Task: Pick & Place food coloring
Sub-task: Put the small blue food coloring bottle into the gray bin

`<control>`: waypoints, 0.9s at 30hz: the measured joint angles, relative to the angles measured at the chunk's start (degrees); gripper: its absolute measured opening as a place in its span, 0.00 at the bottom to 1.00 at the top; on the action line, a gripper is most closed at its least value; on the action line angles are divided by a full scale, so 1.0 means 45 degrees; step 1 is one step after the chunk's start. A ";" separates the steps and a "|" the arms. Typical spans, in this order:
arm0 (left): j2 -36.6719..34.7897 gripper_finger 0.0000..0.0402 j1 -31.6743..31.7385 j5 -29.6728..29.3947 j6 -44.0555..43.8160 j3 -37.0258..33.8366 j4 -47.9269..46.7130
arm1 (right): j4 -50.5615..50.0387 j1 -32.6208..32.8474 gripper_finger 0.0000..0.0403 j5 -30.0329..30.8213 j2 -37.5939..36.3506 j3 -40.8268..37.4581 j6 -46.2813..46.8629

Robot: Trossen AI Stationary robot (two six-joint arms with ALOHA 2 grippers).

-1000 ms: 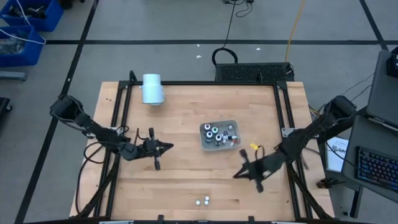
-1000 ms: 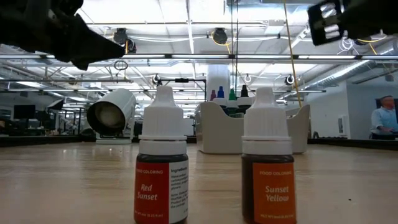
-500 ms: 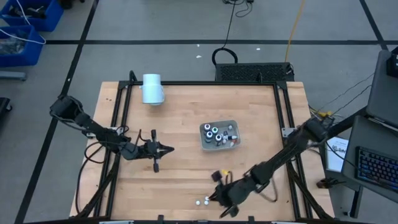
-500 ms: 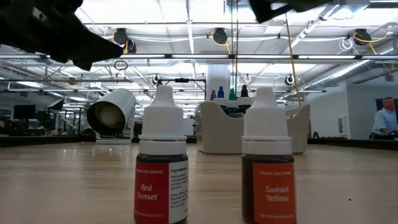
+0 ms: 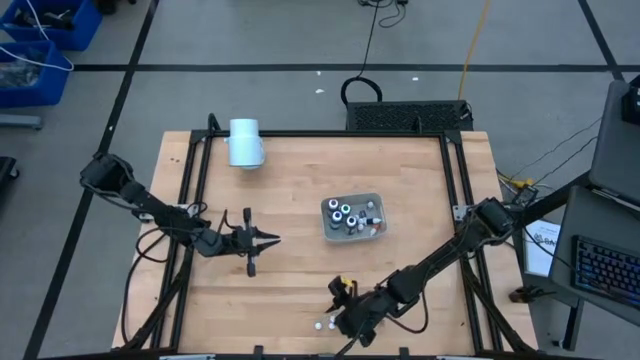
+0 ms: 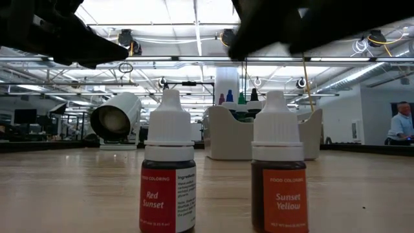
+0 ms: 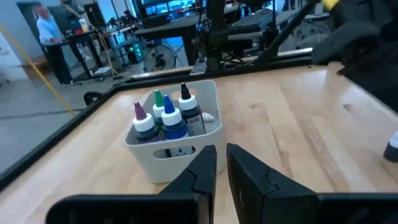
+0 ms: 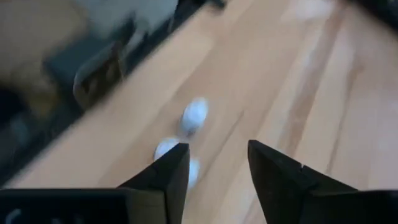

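Observation:
Three small food coloring bottles, "Red Sunset" (image 6: 168, 169) and "Sunset Yellow" (image 6: 278, 169) among them, stand upright on their bases near the table's front edge (image 5: 318, 325) (image 5: 331, 321). My right gripper (image 5: 340, 319) hovers open just above them, and their white caps (image 8: 194, 115) show ahead of its fingers (image 8: 217, 163). More bottles stand in the pale tray (image 5: 352, 216) (image 7: 171, 127) at mid-table. My left gripper (image 5: 264, 240) waits left of the tray, shut down to a thin slit (image 7: 221, 167), holding nothing.
A pale blue cylinder (image 5: 245, 142) (image 6: 116, 120) lies on its side at the far left. Black frame rails (image 5: 195, 200) run along the table's sides. Bare wood lies between the tray and the three bottles. A person (image 6: 401, 126) stands far behind the table.
My right arm has swung from the table's right side toward the near edge and leftward, ending over the three standing bottles. The bottles and the tray have stayed where they were.

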 joint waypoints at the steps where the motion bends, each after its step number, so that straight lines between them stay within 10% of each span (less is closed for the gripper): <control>1: 0.0000 0.12 0.0000 0.0002 0.0183 0.0000 0.0019 | -0.0458 -0.0011 0.39 -0.0247 -0.0006 0.0000 -0.0201; 27: 0.0000 0.12 0.0597 0.0546 0.0209 0.0000 0.0528 | 0.0645 -0.0581 0.39 -0.2570 0.0004 -0.0651 -0.3725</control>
